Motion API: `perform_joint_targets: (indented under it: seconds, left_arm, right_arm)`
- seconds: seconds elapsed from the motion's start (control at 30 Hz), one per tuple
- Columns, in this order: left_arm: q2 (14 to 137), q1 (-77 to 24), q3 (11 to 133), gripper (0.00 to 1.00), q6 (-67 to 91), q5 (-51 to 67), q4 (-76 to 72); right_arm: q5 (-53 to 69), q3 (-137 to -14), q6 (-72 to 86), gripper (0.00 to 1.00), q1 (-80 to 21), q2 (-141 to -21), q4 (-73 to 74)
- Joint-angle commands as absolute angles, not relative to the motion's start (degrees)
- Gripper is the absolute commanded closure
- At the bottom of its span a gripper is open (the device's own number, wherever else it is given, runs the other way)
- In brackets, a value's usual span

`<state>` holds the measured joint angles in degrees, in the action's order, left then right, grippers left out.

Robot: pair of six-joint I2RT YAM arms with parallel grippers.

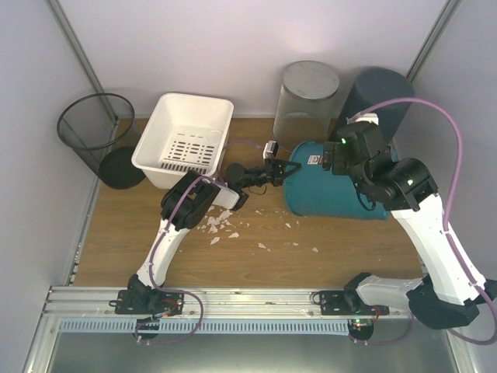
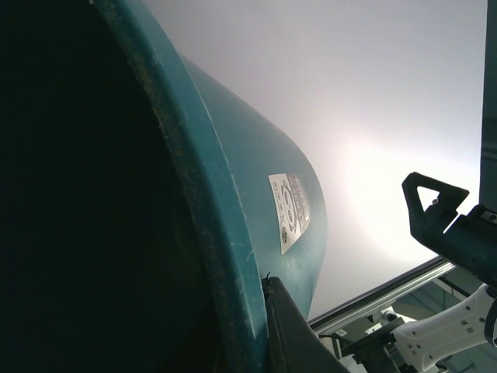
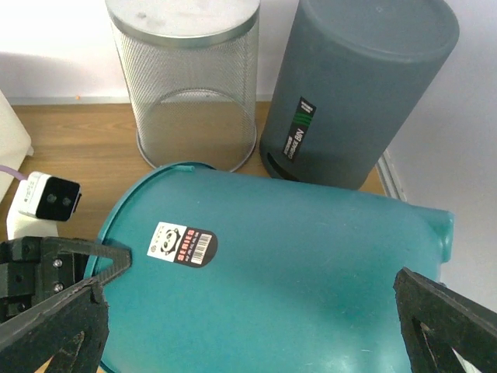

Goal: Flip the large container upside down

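Observation:
The large container (image 1: 338,190) is a teal bin lying on its side on the table, mouth to the left, with a panda label (image 3: 183,245) on its upper wall. My left gripper (image 1: 289,165) is shut on the container's rim (image 2: 213,233) at the mouth. One finger (image 2: 307,338) presses the outside wall, and the other is hidden inside. My right gripper (image 3: 248,315) hangs open just above the container's side, its fingertips (image 3: 58,315) spread wide across the body. I cannot tell whether they touch it.
A white slotted basket (image 1: 186,132) stands at the back left beside a black mesh bin (image 1: 97,124). An upturned metal mesh bin (image 3: 186,78) and a dark grey bin (image 3: 357,85) stand right behind the container. Paper scraps (image 1: 225,225) litter the table.

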<state>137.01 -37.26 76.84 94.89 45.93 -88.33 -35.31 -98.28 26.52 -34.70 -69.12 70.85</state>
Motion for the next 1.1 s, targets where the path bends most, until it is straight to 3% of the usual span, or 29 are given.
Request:
perform_joint_targets:
  seconds: [0.0, 0.43, 0.73, 1.07]
  left_arm:
    - [142.8, -36.1, 71.3, 0.98, 92.5, 51.2, -102.8]
    - [144.0, -33.5, 68.6, 0.96, 93.9, 52.6, -104.1]
    - [144.2, -32.9, 67.7, 0.93, 94.1, 53.3, -105.0]
    - [144.6, -32.8, 67.3, 0.89, 94.5, 54.2, -105.5]
  right_arm:
    - [-34.4, -96.8, 26.0, 0.0, -34.1, -69.6, 70.2]
    - [-32.2, -99.2, 27.1, 0.0, -27.7, -72.4, 74.7]
    - [-22.3, -100.0, 23.8, 0.0, -16.5, -73.3, 75.8]
    - [-11.6, -91.6, 20.2, 0.0, -13.5, -73.3, 67.9]
